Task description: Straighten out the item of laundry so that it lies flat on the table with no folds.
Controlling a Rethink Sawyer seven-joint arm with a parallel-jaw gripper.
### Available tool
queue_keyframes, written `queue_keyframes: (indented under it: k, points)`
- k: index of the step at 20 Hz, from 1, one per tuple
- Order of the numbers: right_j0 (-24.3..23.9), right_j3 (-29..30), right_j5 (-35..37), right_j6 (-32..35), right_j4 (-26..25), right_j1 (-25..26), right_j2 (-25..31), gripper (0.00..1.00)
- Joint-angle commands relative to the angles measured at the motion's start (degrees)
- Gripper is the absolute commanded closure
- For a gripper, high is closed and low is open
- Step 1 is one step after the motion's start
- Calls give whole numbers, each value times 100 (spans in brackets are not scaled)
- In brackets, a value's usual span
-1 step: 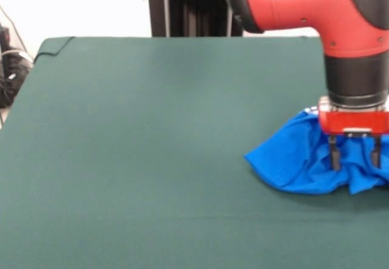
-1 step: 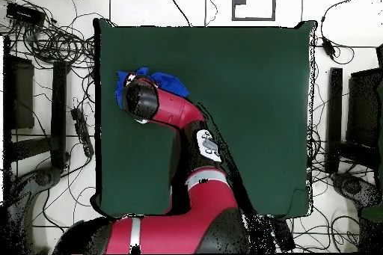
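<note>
The item of laundry (image 1: 292, 160) is a bright blue shirt, crumpled in a bunched heap at the right side of the dark green table (image 1: 134, 160). No print shows on it. My gripper (image 1: 355, 155) hangs at a slight tilt over the heap, open, its two dark fingers spread with the tips level with the top folds of the cloth. In the overhead view the arm's wrist covers most of the laundry (image 2: 166, 82); only blue edges stick out near the table's (image 2: 247, 102) upper left corner, and the gripper itself is hidden there.
The heap lies close to the table's right edge in the front view. Green cloth stretches wide to the left and front of it. Cables and black stands (image 2: 60, 110) line the floor around the table.
</note>
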Motion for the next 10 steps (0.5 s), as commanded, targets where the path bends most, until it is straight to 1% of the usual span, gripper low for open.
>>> queue_keyframes:
  k: [1, 4, 5, 7, 10]
  points:
    - [504, -13, 1296, 1898, 543, 192, -481, 0]
    - [620, -160, 1490, 1783, 450, 363, -890, 0]
    - [700, -300, 1541, 1700, 354, 487, -1140, 0]
    - [663, -458, 1560, 1495, 221, 665, -1306, 0]
    - [535, -540, 1469, 1253, 152, 834, -1240, 0]
